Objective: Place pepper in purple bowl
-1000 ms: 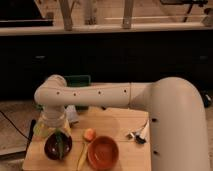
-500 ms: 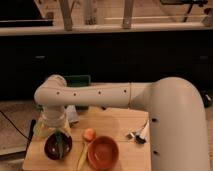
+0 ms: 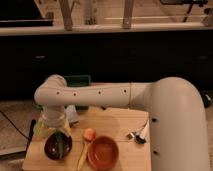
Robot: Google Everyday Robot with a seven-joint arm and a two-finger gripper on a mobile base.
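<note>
The purple bowl (image 3: 56, 146) is small, round and dark, and sits at the front left of the wooden table (image 3: 120, 125). A green pepper (image 3: 60, 142) lies in it or hangs just over it; I cannot tell which. My gripper (image 3: 52, 131) hangs from the white arm (image 3: 95, 95) right above the bowl's back rim, and the wrist hides most of it.
A larger bright orange bowl (image 3: 103, 151) sits right of the purple bowl. A small orange fruit (image 3: 89, 134) and a yellow-green stick-like item (image 3: 82, 156) lie between them. A white and black object (image 3: 140, 134) lies at the right. A green box (image 3: 77, 82) stands behind.
</note>
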